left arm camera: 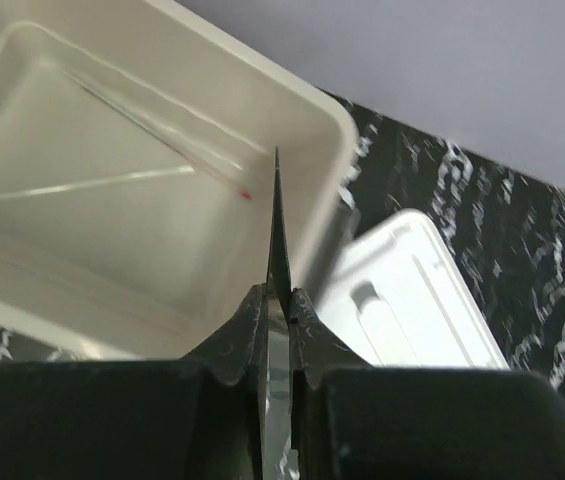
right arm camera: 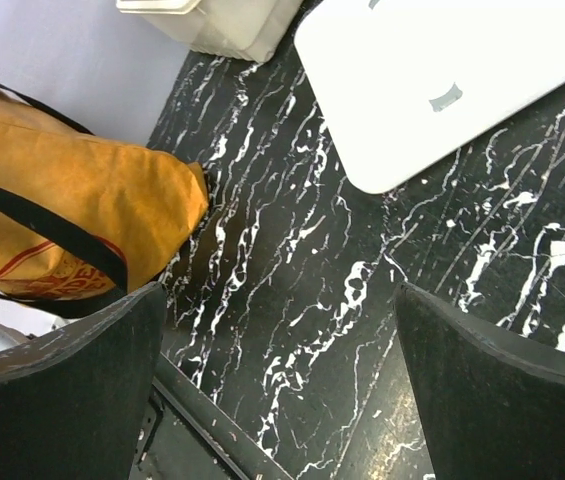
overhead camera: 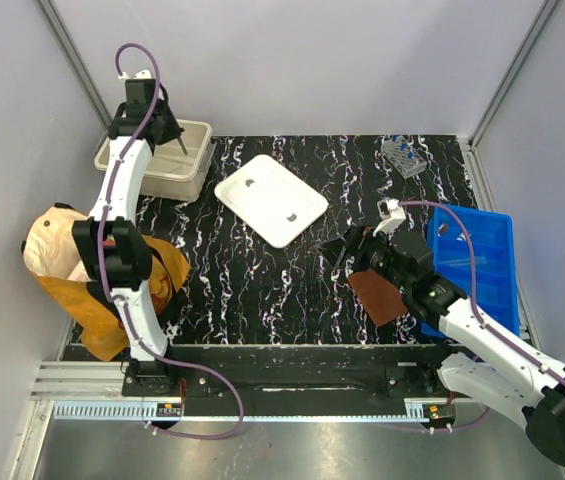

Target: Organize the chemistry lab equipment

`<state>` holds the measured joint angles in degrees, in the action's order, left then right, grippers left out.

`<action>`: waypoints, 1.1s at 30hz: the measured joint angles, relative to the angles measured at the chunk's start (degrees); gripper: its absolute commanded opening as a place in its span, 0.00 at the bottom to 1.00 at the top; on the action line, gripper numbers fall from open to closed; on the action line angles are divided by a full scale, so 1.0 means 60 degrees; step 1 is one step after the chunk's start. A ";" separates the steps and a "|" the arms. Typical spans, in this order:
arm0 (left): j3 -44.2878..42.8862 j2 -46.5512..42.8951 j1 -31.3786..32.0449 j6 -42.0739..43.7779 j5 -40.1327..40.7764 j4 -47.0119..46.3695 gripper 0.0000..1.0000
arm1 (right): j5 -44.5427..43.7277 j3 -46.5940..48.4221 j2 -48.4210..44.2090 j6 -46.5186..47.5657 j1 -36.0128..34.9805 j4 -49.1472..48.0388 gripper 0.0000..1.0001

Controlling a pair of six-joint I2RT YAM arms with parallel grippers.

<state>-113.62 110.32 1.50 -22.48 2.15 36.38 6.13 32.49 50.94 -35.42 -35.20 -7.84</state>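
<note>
My left gripper (overhead camera: 174, 137) reaches over the beige bin (overhead camera: 194, 168) at the back left. In the left wrist view the gripper (left arm camera: 278, 296) is shut on a slim dark grey stick-like tool (left arm camera: 278, 235) that points down into the bin near its right wall. Two long thin clear rods (left arm camera: 152, 128), one red-tipped, lie on the bin floor. My right gripper (overhead camera: 355, 247) hovers well above the black marble table right of centre; its fingers (right arm camera: 482, 390) are wide open and empty. A small clear tube rack (overhead camera: 403, 155) with blue-tipped pieces stands at the back right.
A white lid (overhead camera: 270, 198) lies flat mid-table and also shows in the left wrist view (left arm camera: 417, 300) and the right wrist view (right arm camera: 442, 70). A blue bin (overhead camera: 474, 262) with thin sticks stands right. An orange cloth bag (overhead camera: 72, 270) lies left, and it also shows in the right wrist view (right arm camera: 72, 200). A brown sheet (overhead camera: 376, 296) lies under the right arm.
</note>
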 measured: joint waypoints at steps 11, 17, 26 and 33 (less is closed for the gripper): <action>-0.1443 0.2532 -0.1712 -0.0106 -0.0612 0.0066 0.25 | -0.0197 0.0168 0.0725 0.0375 0.0000 0.0579 1.00; -0.1446 0.2881 -0.1832 -0.0055 -0.0936 0.0058 0.39 | -0.0193 0.0361 0.1173 0.0546 0.0000 0.0630 1.00; -0.1530 0.2725 -0.1749 0.0025 -0.1479 0.0007 0.46 | -0.0433 0.1129 0.1883 0.0922 0.0000 0.1300 1.00; -0.0590 0.0557 -0.1530 0.0047 -0.1792 -0.0036 0.50 | -0.0882 0.1931 0.2572 0.1184 0.0000 0.1738 0.93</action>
<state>-117.16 113.67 -7.68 -22.20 -8.60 36.16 0.84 44.07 66.37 -28.32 -35.20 2.59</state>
